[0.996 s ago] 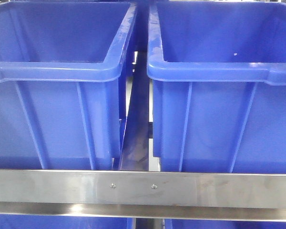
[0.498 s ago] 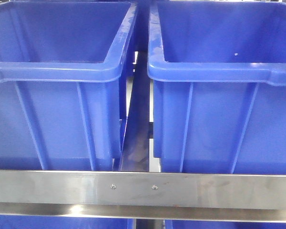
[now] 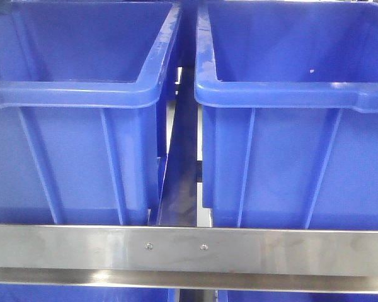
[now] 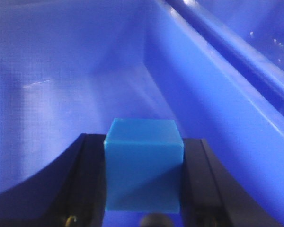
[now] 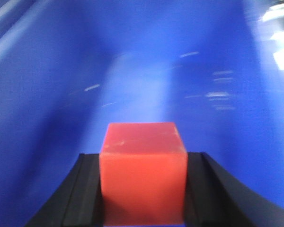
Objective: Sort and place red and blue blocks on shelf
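- Left gripper (image 4: 143, 177): the jaws are closed onto the blue block (image 4: 143, 163), one black finger (image 4: 87, 182) pressed flat to each side face, so the opening is just the block's width.
- The blue block sits squarely between the fingers, its top face level and its front face toward the camera; its lower edge is close to the frame's bottom.
- Beyond the left jaws lies the inside of a blue bin (image 4: 75, 71): a wall ahead, a floor area below, and a sloping side wall to the right of the jaws rising to a rim (image 4: 227, 47).
- Right gripper (image 5: 143, 184): the jaws are likewise clamped on the red block (image 5: 143, 172), a dark finger (image 5: 85, 189) touching each side, open no wider than the block.
- The red block is centred between the fingers, upright, top face visible with faint pale scuffs.
- Ahead of the right jaws is blurred blue bin wall (image 5: 146, 61) with streaked highlights; whether the block touches anything below cannot be told.
- The front view shows two bins, left (image 3: 75, 157) and right (image 3: 290, 157), side by side behind the shelf rail (image 3: 189, 248), with a narrow gap between them; a bit of the blue block shows at the top left corner.
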`<state>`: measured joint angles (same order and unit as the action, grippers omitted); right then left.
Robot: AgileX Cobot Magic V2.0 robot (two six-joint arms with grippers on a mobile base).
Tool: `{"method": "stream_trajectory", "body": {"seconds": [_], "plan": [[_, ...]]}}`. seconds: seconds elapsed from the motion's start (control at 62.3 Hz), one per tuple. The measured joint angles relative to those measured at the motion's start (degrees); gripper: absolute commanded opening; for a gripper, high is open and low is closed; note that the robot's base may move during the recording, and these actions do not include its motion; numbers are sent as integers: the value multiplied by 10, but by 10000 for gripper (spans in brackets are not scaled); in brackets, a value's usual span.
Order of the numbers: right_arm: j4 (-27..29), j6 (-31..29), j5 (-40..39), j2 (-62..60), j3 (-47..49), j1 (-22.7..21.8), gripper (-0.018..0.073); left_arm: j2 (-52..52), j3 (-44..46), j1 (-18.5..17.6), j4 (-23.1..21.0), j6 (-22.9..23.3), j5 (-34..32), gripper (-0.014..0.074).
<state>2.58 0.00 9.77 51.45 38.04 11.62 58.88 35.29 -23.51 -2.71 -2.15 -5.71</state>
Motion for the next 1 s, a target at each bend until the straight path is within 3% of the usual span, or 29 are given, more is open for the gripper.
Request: {"method": "stream_trajectory", "body": {"seconds": [0.225,0.337,0.482,0.594,0.771,0.996], "plan": [[-11,0,-27,61,5,36,92,45,1,-1,-21,0,-51,125],[-9,0,-29,71,5,38,188,53,1,-1,-23,0,-56,125],[-9,0,-31,73,5,40,399,53,1,-1,-23,0,-63,139],[-9,0,-32,73,5,40,521,53,1,-1,-23,0,-64,254],[-9,0,-34,73,5,40,527,53,1,-1,-23,0,-64,521],[-9,0,-35,73,5,40,527,53,1,-1,-23,0,-64,547]]}}
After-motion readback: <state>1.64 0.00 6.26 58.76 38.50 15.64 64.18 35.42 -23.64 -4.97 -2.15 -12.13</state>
